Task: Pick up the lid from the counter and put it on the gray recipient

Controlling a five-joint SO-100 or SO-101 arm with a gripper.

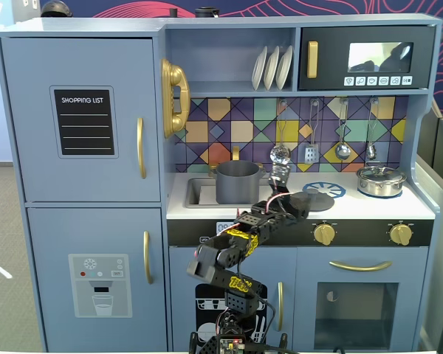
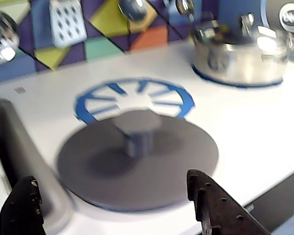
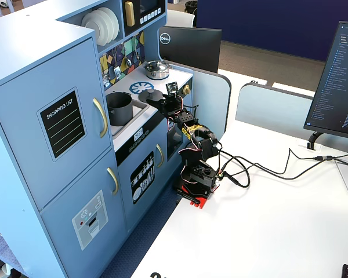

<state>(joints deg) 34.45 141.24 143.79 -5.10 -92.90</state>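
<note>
The dark-gray lid (image 2: pixel 152 171) lies flat on the white counter with its knob (image 2: pixel 138 131) up, overlapping the near edge of the blue-and-white burner print (image 2: pixel 95 103). My gripper (image 2: pixel 110 178) is open and empty. Its two dark fingers stand apart at the lid's near edge, one on each side, and do not touch it. In a fixed view the lid (image 1: pixel 316 200) lies just right of my gripper (image 1: pixel 289 207). The gray recipient (image 1: pixel 236 182) stands upright in the sink to the left, uncovered; it also shows in the other fixed view (image 3: pixel 119 108).
A shiny silver pot (image 1: pixel 381 181) with its own lid stands at the counter's right end, also in the wrist view (image 2: pixel 240 51). The sink wall (image 2: pixel 19 147) runs close on the lid's left. Utensils (image 1: pixel 343 140) hang on the backsplash above the counter.
</note>
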